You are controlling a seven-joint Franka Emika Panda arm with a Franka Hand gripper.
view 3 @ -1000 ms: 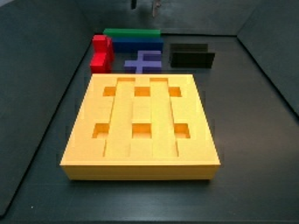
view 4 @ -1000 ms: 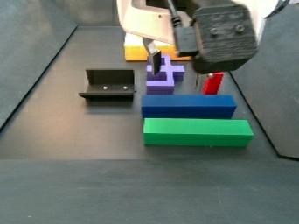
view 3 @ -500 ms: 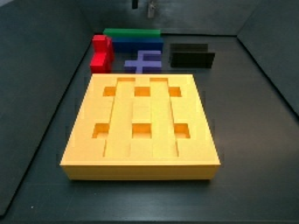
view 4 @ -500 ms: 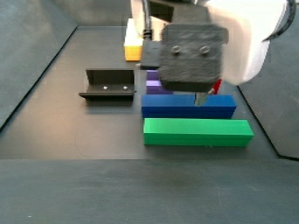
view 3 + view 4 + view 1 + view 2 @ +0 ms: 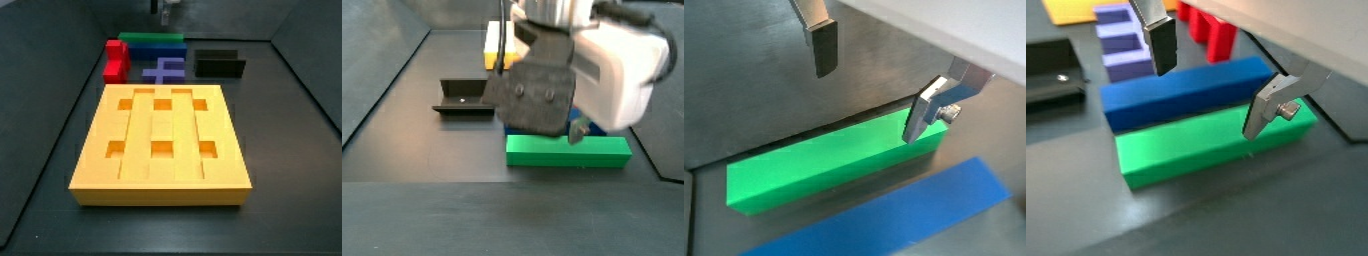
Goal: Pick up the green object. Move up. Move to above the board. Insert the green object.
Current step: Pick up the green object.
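No brand, label or writing could be read on any piece or on the arm.

The green object was a long, plain bright-green rectangular bar with smooth, unmarked faces. It lay flat on the dark floor, just beside and parallel to the blue block, on the side away from the board. In a side view most of its length showed below the arm's body; in another only a thin green strip showed behind the blue block, at the far end of the floor.

The gripper hung over the green and blue bars with its jaws wide apart and nothing between them — the silver fingers with dark pads were clear of the bar in both wrist views. One fingertip stood over the green object's far end; the other was over the blue block.

The board — a thick yellow-orange slab with lengthwise grooves and six square holes — lay well apart from the green object. Between them stood a red block, a purple cross-shaped piece and the fixture.
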